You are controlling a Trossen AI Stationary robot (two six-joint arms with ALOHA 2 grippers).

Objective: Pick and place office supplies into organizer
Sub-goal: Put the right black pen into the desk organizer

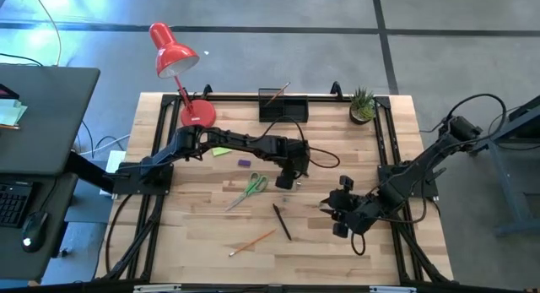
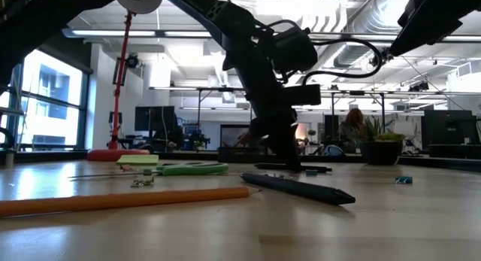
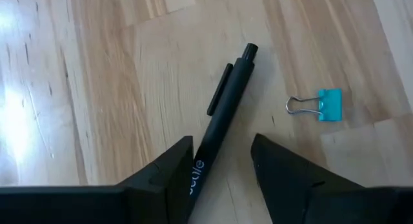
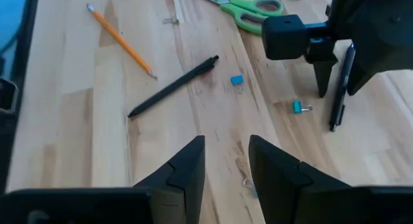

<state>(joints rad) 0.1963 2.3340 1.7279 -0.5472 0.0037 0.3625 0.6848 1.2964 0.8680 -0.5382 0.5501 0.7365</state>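
Straddling the slim black plastic pen on the wooden worktop, the left pincer stood partly open, needing to close squarely mid-barrel; the right pincer waited, part open.

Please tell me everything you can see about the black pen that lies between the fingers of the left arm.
The black pen is slim and matte, plastic by its look, with a pocket clip along its side, a push button at the far end and pale lettering on the barrel. It lies flat on the wooden table, between the open fingers of the left gripper. A blue binder clip lies nearby, apart from it.
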